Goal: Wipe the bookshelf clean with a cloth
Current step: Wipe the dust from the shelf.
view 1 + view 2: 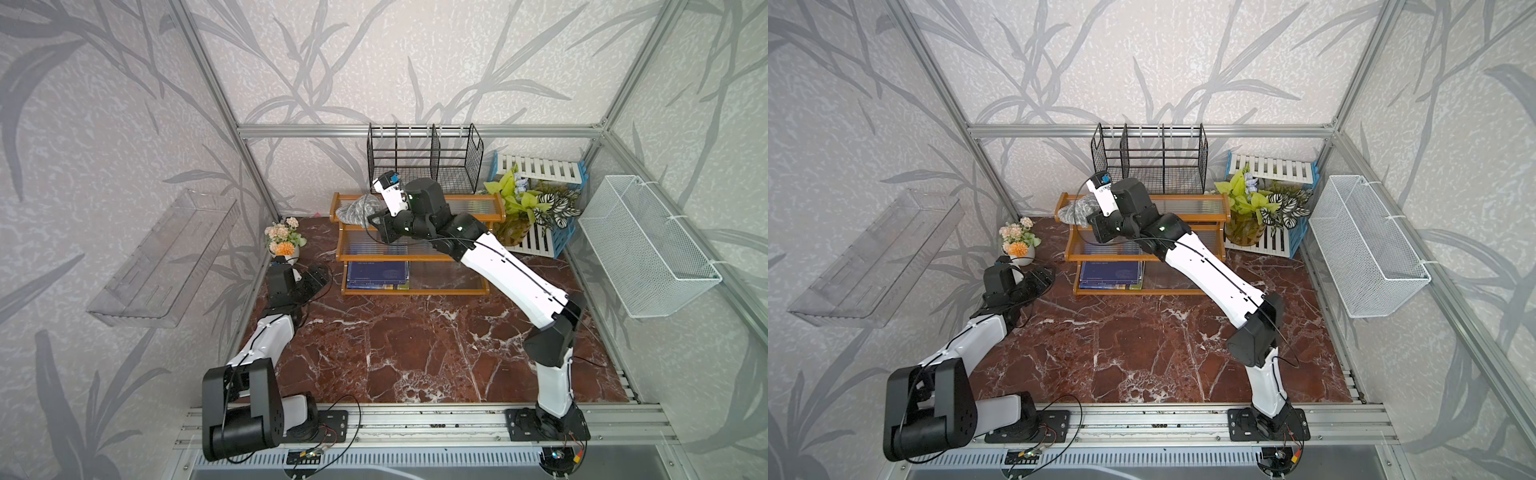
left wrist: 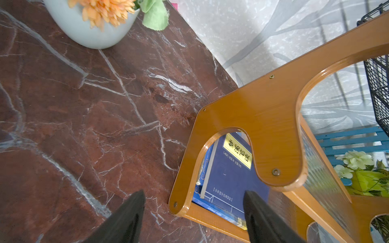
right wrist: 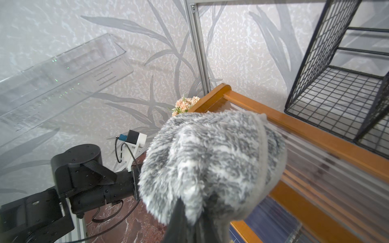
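R pincer (image 3: 189,212) clamped on cloth (image 3: 210,160); the fluffy grey bundle hides most of the fingers. Cloth is at far-left end of bookshelf (image 1: 415,292) top tier, over ribbed clear panel (image 3: 315,160); contact w/ panel not clear. L pincer (image 2: 194,192) wide, nothing in it, low over worktop (image 1: 415,353), just left of bookshelf's near-left corner. Blue books (image 1: 376,274) on bottom tier. Flower pot (image 1: 284,243) far-left on worktop. Black wire rack (image 1: 424,166) behind bookshelf.
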Controlling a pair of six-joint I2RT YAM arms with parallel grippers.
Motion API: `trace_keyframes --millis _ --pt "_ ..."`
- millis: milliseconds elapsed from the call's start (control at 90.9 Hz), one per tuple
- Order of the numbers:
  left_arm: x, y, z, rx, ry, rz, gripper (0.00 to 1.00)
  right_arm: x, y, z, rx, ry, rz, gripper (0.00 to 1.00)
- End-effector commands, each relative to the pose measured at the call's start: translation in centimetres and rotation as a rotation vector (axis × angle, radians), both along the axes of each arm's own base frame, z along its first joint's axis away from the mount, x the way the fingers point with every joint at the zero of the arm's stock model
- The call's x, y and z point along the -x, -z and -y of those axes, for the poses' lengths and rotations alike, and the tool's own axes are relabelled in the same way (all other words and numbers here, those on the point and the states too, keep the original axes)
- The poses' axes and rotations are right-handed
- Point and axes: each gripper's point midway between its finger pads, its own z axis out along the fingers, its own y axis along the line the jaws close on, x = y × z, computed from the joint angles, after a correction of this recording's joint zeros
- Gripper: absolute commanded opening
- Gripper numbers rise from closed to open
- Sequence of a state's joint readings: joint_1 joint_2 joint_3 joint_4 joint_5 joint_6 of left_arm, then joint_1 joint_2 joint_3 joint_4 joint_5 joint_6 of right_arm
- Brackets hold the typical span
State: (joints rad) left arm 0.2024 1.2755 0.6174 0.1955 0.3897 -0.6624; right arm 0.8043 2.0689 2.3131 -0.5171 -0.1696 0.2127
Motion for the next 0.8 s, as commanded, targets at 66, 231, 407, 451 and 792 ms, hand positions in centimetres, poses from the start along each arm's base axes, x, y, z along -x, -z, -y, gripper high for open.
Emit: trace_keyframes --millis 66,231,407,451,792 --pt "-0.7 -2.4 0.5 0.014 0.032 0.073 0.77 -2.7 1.0 -1.7 0.016 0.042 -0.012 0.0" --pt "-0.2 -2.8 0.8 0.02 0.041 0.082 0.77 -5.2 3.1 -2.4 -0.021 0.08 -0.061 0.0" --pt "0.2 -3.5 0.9 0.017 0.045 0.096 0.78 -7.0 6.7 -1.7 0.015 0.135 -0.137 0.0" --pt "0.3 -3.5 0.9 0.017 0.045 0.098 0.78 -7.2 7.2 -1.0 0.034 0.157 -0.153 0.0" --pt "0.5 -3.8 0.9 0.014 0.039 0.107 0.78 -7.2 5.5 7.5 0.191 0.378 -0.134 0.0"
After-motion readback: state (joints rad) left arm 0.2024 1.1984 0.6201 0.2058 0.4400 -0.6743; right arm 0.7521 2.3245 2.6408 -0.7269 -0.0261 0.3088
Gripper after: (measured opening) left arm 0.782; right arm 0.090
